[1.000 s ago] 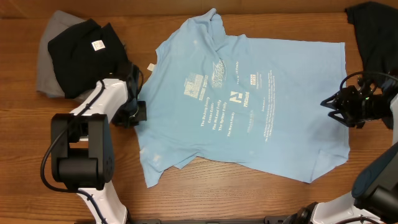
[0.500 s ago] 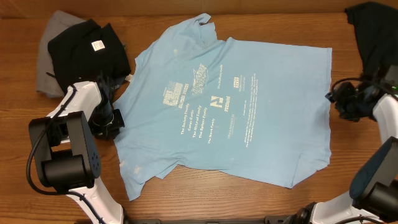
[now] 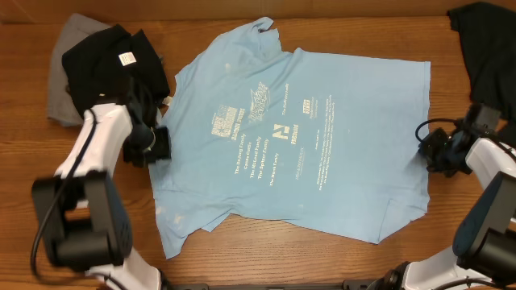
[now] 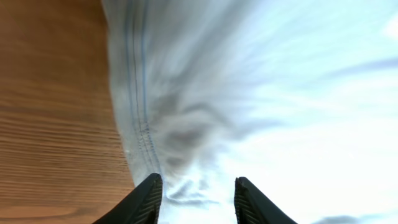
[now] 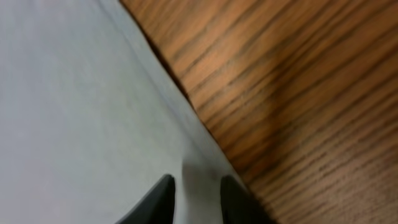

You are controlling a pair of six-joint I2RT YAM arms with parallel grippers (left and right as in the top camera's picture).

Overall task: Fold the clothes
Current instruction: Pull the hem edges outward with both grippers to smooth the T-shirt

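A light blue T-shirt (image 3: 298, 137) with white lettering lies spread flat on the wooden table (image 3: 451, 242). My left gripper (image 3: 161, 145) is at the shirt's left edge. In the left wrist view its fingers (image 4: 198, 180) are apart over wrinkled fabric (image 4: 280, 93) beside the stitched hem. My right gripper (image 3: 425, 151) is at the shirt's right edge. In the right wrist view its fingers (image 5: 198, 180) stand a little apart over the edge of the fabric (image 5: 74, 112), which lies flat.
A black garment (image 3: 113, 60) with a white label lies on a grey one (image 3: 58, 80) at the back left, close to my left arm. A dark garment (image 3: 488, 48) lies at the back right corner.
The shirt slid left across the table, then stopped. My left gripper moved left with it, then a little up and right. My right gripper came back to the shirt's right edge.
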